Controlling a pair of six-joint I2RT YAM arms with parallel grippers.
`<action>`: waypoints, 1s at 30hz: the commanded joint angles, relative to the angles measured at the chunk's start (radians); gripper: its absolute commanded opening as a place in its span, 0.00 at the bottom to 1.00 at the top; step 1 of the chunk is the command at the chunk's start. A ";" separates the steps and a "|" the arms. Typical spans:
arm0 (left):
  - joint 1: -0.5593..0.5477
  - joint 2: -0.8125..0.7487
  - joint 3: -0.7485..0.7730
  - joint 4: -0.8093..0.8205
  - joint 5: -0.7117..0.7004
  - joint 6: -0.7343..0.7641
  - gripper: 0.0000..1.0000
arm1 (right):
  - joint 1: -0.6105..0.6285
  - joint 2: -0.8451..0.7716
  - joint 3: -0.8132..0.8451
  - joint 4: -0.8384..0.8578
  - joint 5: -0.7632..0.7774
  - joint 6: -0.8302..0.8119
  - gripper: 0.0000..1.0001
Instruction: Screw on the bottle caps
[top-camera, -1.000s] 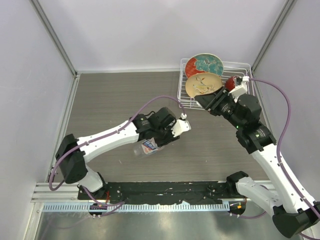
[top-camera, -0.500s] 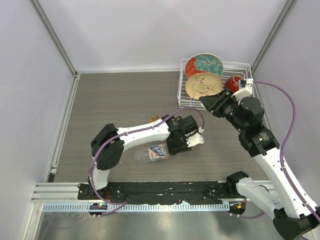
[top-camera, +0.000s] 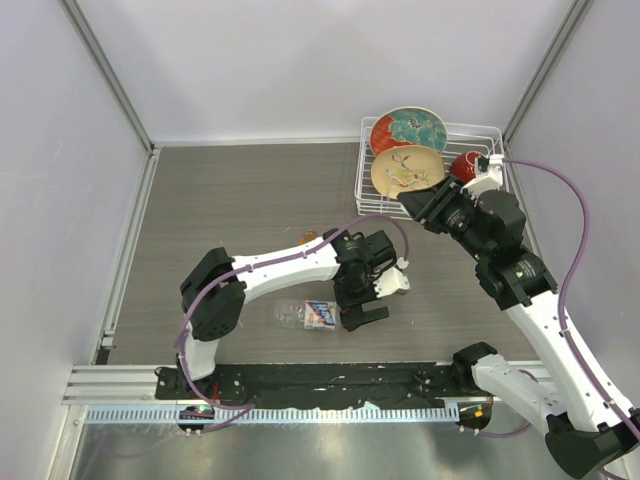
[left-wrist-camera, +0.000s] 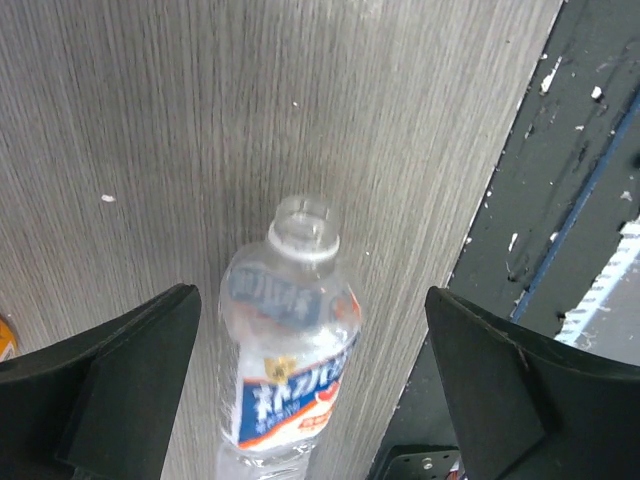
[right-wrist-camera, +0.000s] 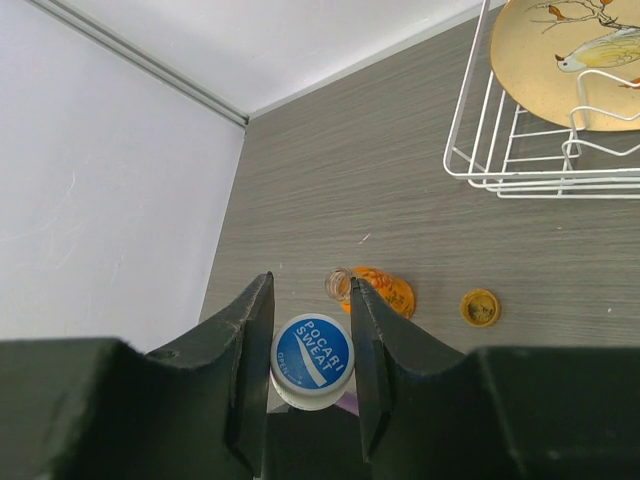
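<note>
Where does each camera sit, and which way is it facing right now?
Top external: fixed above and behind the bases, looking down at the table; both arms show, with left gripper and right gripper.
Left wrist: aimed down at the uncapped clear bottle lying between its open fingers.
Right wrist: looks down across the table, wire rack at the edge; its fingers pinch the white cap.
Shared: top and left wrist show the clear bottle; top and right wrist show the wire rack.

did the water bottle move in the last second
Yes. The water bottle has shifted slightly nearer the black rail along the near edge, and now lies free under the open left gripper.
</note>
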 joint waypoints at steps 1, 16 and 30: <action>-0.003 -0.096 0.034 -0.074 0.016 0.037 1.00 | -0.001 0.006 0.060 0.009 0.000 -0.029 0.04; 0.105 -0.409 -0.314 0.119 -0.098 0.132 1.00 | -0.003 0.038 0.094 0.006 -0.028 -0.053 0.04; 0.120 -0.399 -0.457 0.190 -0.055 0.212 1.00 | -0.003 0.038 0.105 0.009 -0.043 -0.053 0.04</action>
